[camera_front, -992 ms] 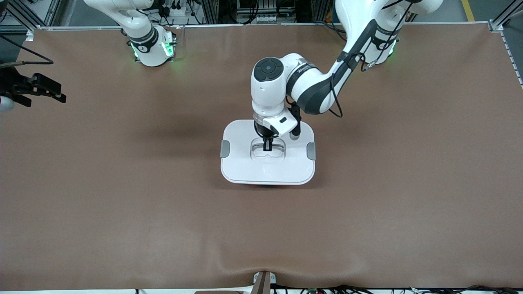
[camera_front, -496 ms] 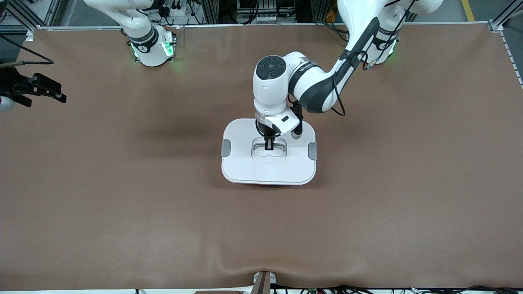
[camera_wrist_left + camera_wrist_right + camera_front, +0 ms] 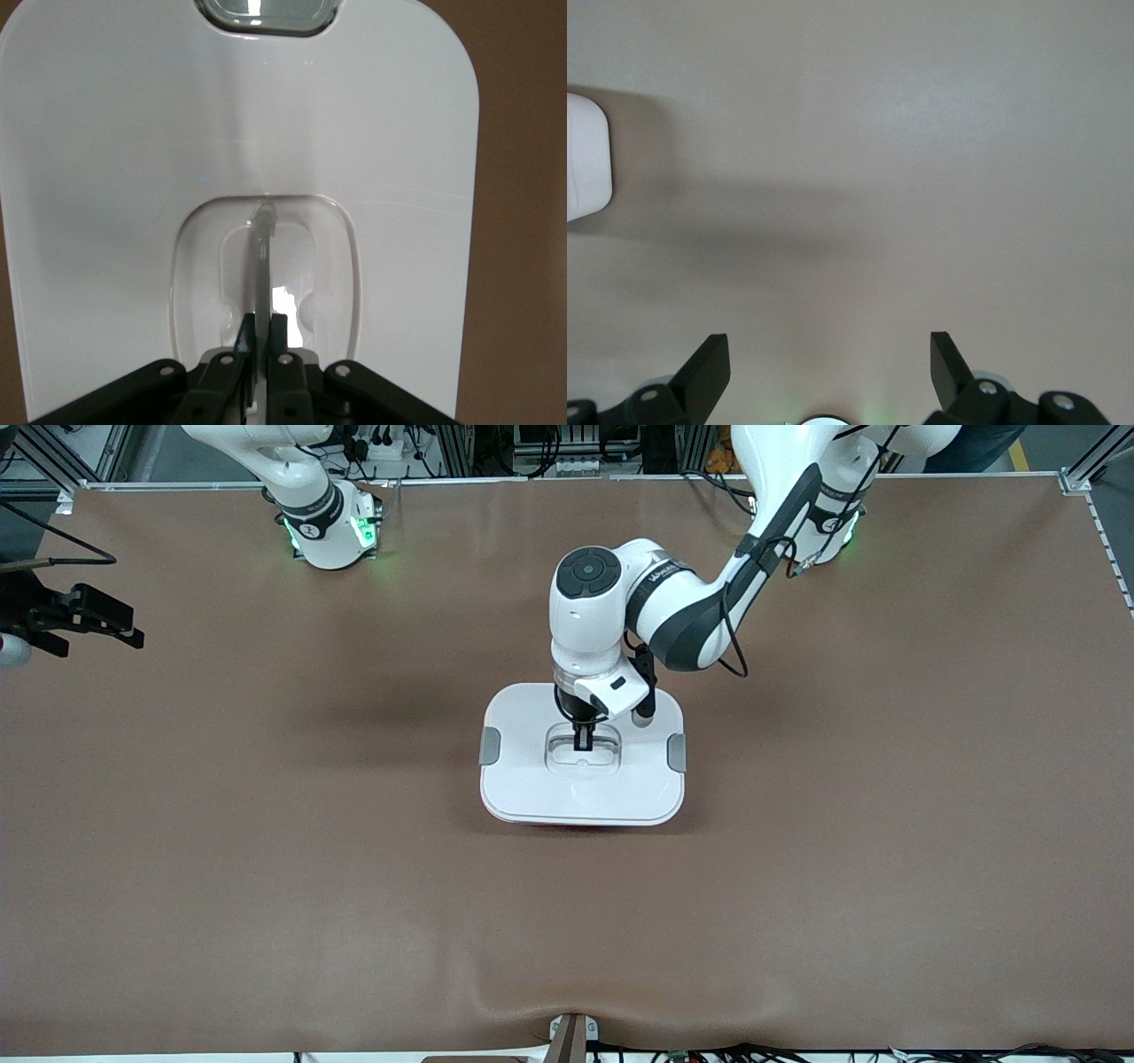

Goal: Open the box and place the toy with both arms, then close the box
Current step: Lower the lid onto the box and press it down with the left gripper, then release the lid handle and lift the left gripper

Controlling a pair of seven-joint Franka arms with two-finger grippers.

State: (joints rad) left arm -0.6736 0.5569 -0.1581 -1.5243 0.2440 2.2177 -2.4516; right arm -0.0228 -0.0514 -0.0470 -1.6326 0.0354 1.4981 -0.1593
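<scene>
The box (image 3: 532, 779) stands mid-table with its white lid (image 3: 133, 133) on and a thin pink strip of the tub (image 3: 576, 826) showing under the edge nearest the front camera. A grey clip (image 3: 489, 746) sits at each short end. My left gripper (image 3: 582, 744) points straight down into the lid's recess, shut on the upright handle (image 3: 262, 248); the left gripper (image 3: 262, 323) has its jaws pressed on both faces. My right gripper (image 3: 133, 627) waits open and empty over the right arm's end of the table, and the right gripper (image 3: 830, 354) shows only bare tabletop between its fingers. The toy is out of view.
The brown table mat (image 3: 842, 850) lies bare around the box. The arm bases (image 3: 332, 531) stand along the edge farthest from the front camera. A white rounded corner (image 3: 585, 159) shows at the edge of the right wrist view.
The left arm's elbow and wrist have shifted slightly toward the left arm's end, and the lid has nudged with them. The grip is unchanged and the right arm has stayed still.
</scene>
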